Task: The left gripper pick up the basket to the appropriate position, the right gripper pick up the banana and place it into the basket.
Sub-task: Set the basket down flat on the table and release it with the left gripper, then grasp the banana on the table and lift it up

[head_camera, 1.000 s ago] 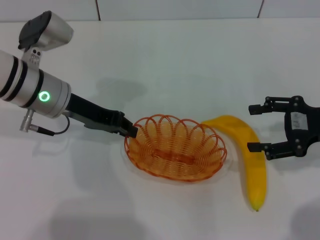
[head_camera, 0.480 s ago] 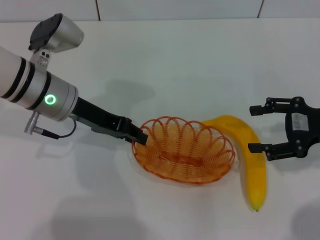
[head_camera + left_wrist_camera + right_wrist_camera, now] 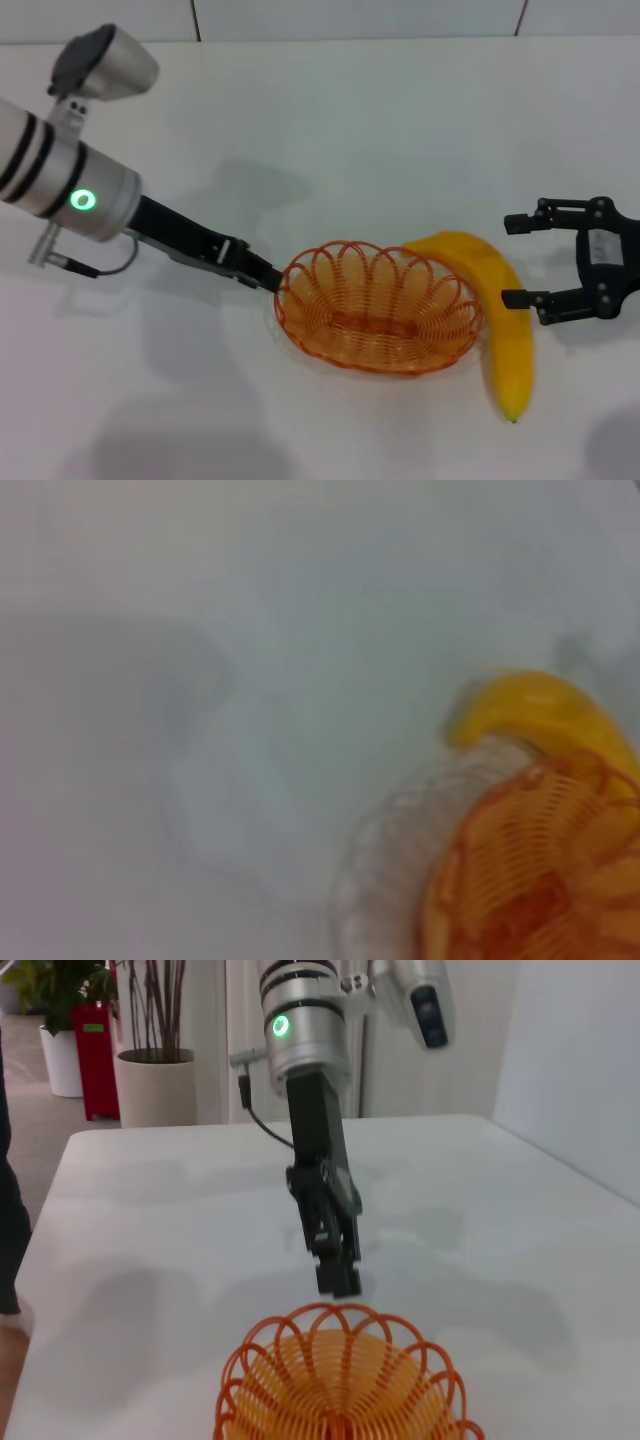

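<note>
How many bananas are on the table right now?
1. The banana lies on the table against the basket's rim, on the side toward the right tool.

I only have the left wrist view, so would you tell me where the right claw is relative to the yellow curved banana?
Observer: The right claw hangs open beside the yellow curved banana, on the side away from the orange looped-wire basket, and is not touching it.
Operator: Thank you. How does the banana lie?
Observer: It lies flat on the white table, curving along the basket's right rim, with its pointed tip toward the robot.
Operator: And my left claw?
Observer: The left claw is part open at the basket's left rim.
</note>
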